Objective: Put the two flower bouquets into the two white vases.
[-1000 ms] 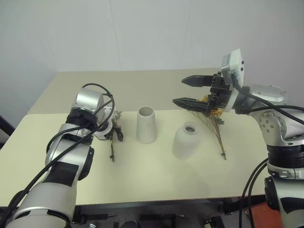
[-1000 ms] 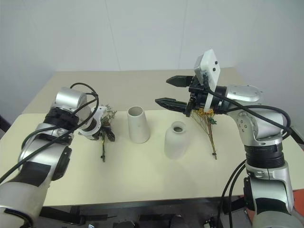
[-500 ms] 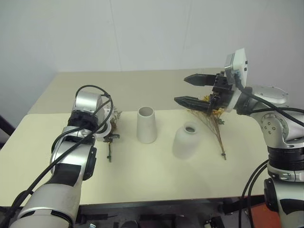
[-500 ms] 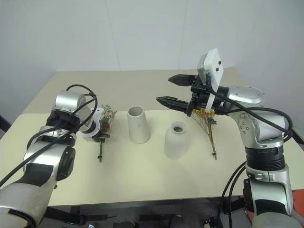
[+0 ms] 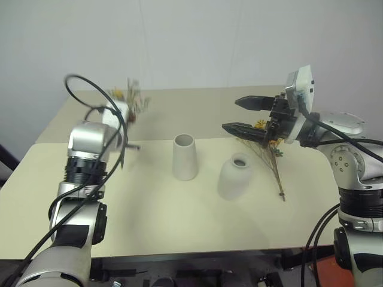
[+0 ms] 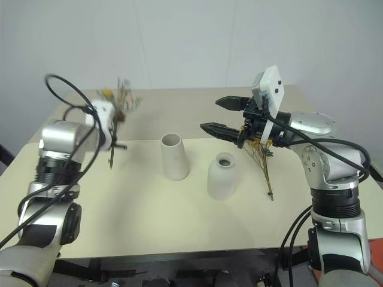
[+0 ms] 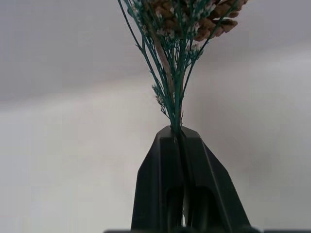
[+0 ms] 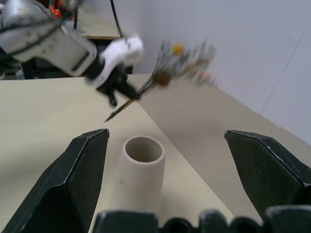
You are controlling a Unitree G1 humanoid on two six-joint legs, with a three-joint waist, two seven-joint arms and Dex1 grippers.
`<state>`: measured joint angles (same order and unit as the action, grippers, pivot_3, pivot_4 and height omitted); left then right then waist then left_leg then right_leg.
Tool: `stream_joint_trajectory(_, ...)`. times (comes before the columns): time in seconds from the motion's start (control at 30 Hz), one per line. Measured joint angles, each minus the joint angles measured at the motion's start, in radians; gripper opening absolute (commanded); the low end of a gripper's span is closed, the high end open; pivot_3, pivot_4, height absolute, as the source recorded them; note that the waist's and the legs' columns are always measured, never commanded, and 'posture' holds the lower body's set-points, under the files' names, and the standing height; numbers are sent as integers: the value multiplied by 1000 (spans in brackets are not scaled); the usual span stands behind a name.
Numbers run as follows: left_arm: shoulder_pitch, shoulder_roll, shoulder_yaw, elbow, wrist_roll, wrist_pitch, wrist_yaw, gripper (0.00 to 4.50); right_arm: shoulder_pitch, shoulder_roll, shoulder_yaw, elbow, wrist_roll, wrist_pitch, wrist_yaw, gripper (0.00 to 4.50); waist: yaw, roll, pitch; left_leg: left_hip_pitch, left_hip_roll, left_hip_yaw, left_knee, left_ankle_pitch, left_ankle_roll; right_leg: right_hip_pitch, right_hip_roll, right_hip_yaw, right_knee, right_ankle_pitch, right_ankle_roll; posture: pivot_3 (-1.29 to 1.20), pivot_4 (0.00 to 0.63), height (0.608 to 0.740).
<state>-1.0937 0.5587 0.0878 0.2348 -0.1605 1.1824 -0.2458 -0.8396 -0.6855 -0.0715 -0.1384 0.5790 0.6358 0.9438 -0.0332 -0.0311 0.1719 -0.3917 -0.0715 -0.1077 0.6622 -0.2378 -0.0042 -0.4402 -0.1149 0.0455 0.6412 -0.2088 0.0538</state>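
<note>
From the head views, the left pincer (image 5: 122,116) is raised off the tabletop (image 5: 179,227) and clamped on the stem of the small sprig (image 5: 133,98), whose blossoms point up past its tips. The right pincer (image 5: 239,115) hangs with its fingers wide apart, just above the short round vase (image 5: 234,176); the tall vase (image 5: 184,156) stands between the two pincers, and the yellow bouquet (image 5: 269,152) lies flat under the right one. The left wrist view has the fingers (image 7: 160,194) together on green stems. In the right wrist view, the tall vase sits between the spread fingers (image 8: 77,170), the left pincer and its sprig beyond.
</note>
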Motion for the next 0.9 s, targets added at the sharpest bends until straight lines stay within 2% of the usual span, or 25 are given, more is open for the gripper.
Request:
stream_joint_trajectory(0.23,-13,-42,167,-89,-240,-160,-247,12,27,-17,4,-4,2,5,13,4500,1,0,0,0,0,0,0,0,0,0,0,-1,0,0,0,0,150,740)
stream_joint_trajectory(0.4,-76,-52,194,-67,-370,-185,-384,12,34,-19,5,-13,2,4,10,4500,-9,0,0,1,0,0,1,0,0,1,1,-1,0,0,0,0,150,740)
stream_joint_trajectory(0.63,22,-75,138,-113,-432,-290,-524,12,71,-19,-5,-61,13,5,-24,4500,-11,0,0,2,1,1,1,0,0,1,1,0,0,0,0,0,150,740)
stream_joint_trajectory(0.9,121,-92,119,-207,-444,-402,-568,12,93,-34,-26,-109,35,19,-43,4500,-10,0,0,2,1,1,1,0,0,1,1,0,-1,0,0,0,150,740)
